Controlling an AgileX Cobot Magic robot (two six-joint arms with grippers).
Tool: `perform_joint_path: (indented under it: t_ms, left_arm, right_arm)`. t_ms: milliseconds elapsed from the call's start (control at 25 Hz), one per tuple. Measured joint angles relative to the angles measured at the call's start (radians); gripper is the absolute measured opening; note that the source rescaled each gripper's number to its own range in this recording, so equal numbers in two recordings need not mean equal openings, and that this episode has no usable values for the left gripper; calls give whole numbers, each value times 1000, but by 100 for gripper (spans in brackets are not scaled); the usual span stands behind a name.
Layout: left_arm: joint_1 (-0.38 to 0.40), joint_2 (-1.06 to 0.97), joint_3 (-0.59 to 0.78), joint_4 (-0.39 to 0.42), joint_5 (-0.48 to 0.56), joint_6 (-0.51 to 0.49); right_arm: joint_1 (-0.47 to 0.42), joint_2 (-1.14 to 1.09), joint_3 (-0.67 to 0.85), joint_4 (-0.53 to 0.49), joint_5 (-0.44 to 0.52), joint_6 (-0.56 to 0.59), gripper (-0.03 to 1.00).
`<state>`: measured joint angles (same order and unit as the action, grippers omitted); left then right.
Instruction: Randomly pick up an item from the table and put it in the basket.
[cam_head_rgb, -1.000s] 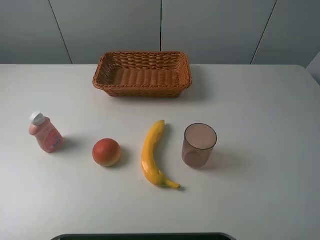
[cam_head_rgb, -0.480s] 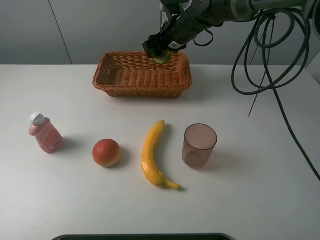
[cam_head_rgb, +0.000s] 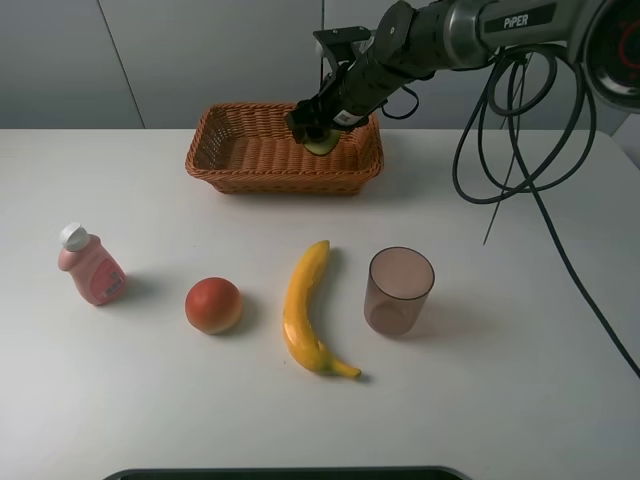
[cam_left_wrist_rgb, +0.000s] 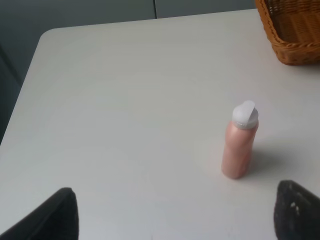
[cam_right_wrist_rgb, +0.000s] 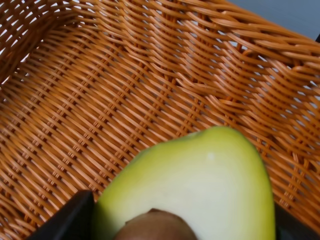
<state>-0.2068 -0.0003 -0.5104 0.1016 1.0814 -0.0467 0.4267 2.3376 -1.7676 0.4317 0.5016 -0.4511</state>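
My right gripper is shut on the avocado half and holds it low over the right part of the wicker basket, just inside its rim. In the right wrist view the avocado half fills the lower frame, yellow-green flesh up, brown pit partly seen, with the basket's woven floor close beneath. My left gripper is open and empty above the white table; only its two dark fingertips show. It does not show in the exterior high view.
On the table stand a pink bottle with a white cap, an orange-red round fruit, a yellow banana and a translucent brownish cup. The bottle also shows in the left wrist view. Black cables hang at the right.
The right arm came in from the upper right with the avocado half and has lowered it toward the basket's right part. The left arm has not visibly moved.
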Motion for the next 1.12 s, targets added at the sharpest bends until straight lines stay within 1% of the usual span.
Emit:
perform_joint_path:
  t_ms: [40, 80, 120, 160, 200, 240, 400, 560, 800, 920, 1000, 1120]
  left_arm:
    - [0, 0, 0, 0, 0, 0]
    - [0, 0, 0, 0, 0, 0]
    - [0, 0, 0, 0, 0, 0]
    - [0, 0, 0, 0, 0, 2]
    - [0, 0, 0, 0, 0, 2]
    - [0, 0, 0, 0, 0, 4]
    - [0, 0, 0, 0, 0, 4]
    - [0, 0, 0, 0, 0, 4]
    - [0, 0, 0, 0, 0, 4]
    - [0, 0, 0, 0, 0, 4]
    - [0, 0, 0, 0, 0, 4]
    - [0, 0, 0, 0, 0, 4]
  right_arm:
    - [0, 0, 0, 0, 0, 0, 3]
    - [0, 0, 0, 0, 0, 0, 31]
    - [0, 0, 0, 0, 0, 0, 69]
    - [2, 0, 0, 0, 0, 0, 84]
    - [2, -2, 0, 0, 5, 0, 93]
    - [2, -7, 0, 0, 10, 0, 97]
    - [2, -46, 0, -8, 37, 0, 99]
    - [2, -141, 0, -69, 113, 2, 99]
    - [2, -385, 0, -162, 318, 5, 99]
    - [2, -525, 0, -208, 390, 13, 99]
    - [2, -614, 0, -261, 446, 23, 99]
    - [2, -748, 4, -358, 568, 55, 99]
